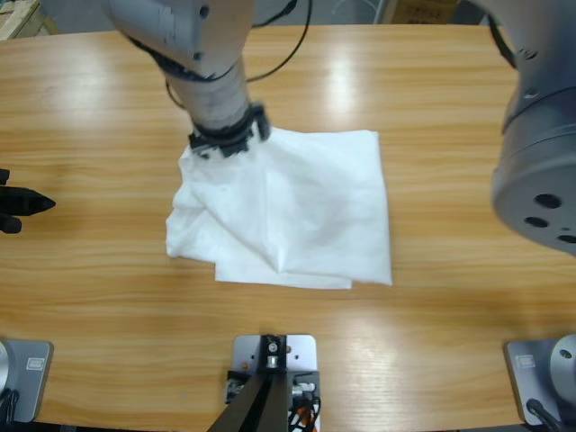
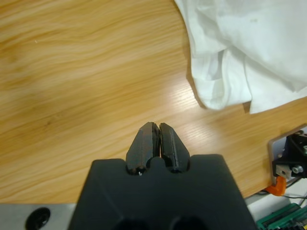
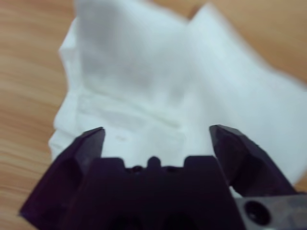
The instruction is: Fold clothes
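The white T-shirt point(image 1: 306, 216) lies partly folded in the middle of the table, with its left side bunched and rumpled. My right gripper point(image 1: 225, 142) comes down from the upper left onto the shirt's far left corner. In the right wrist view that gripper point(image 3: 158, 130) stands open, with the white cloth point(image 3: 144, 72) right under and ahead of its jaws. My left gripper point(image 1: 36, 204) is at the table's left edge, well apart from the shirt. In the left wrist view it point(image 2: 157, 125) is shut over bare wood, and the shirt's bunched edge point(image 2: 249, 43) shows at the upper right.
A large silver elbow point(image 1: 540, 171) of an arm hangs over the table's right side. Bare wooden table point(image 1: 108, 297) surrounds the shirt on all sides. Black cables point(image 1: 288, 45) trail at the back edge.
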